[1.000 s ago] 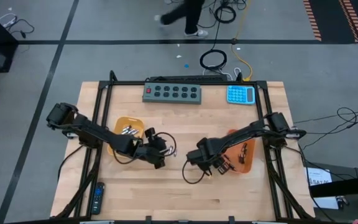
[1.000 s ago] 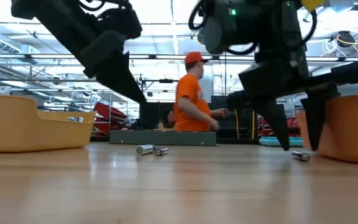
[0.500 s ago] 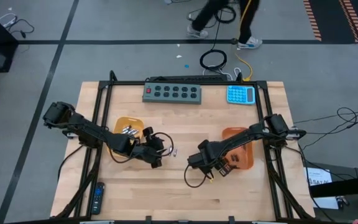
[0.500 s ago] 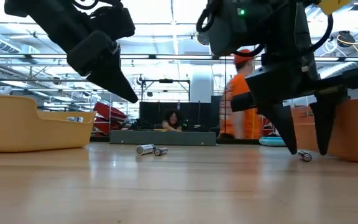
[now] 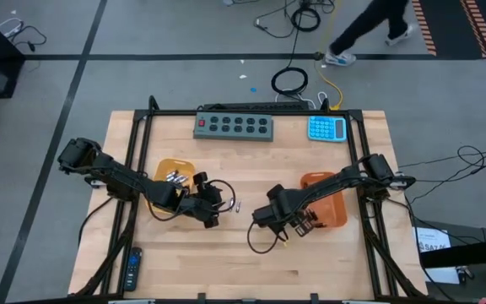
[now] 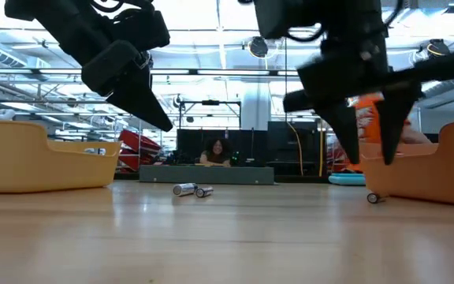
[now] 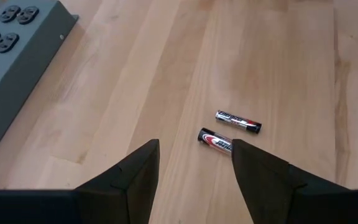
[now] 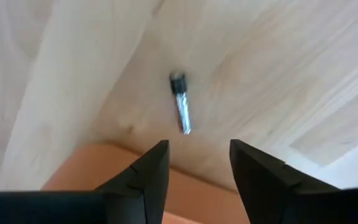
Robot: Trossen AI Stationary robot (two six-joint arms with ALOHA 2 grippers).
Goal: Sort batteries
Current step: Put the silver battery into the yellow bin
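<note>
Two small batteries (image 7: 238, 120) (image 7: 215, 139) lie side by side on the wood just ahead of my left gripper (image 7: 194, 155), which hovers open above them; the low view shows them at mid-table (image 6: 193, 190). One more battery (image 8: 180, 102) lies on the table beside the right orange tray (image 8: 104, 171), below my open right gripper (image 8: 197, 152); in the low view it rests at the tray's foot (image 6: 373, 198). The left orange tray (image 5: 175, 173) holds silvery batteries (image 5: 174, 177). My right arm covers part of the right tray (image 5: 332, 198).
A grey power strip (image 5: 234, 127) and a blue calculator (image 5: 327, 128) sit along the far edge. A black remote (image 5: 132, 268) lies at the near left corner. Bare wood stretches between the grippers and along the near edge. A person (image 5: 369, 29) walks beyond the table.
My right gripper has risen from the table, its fingertips now well above the battery by the right tray, and it has stayed open. That battery now shows slightly farther left in the low view. The person behind the table has walked on to the right.
</note>
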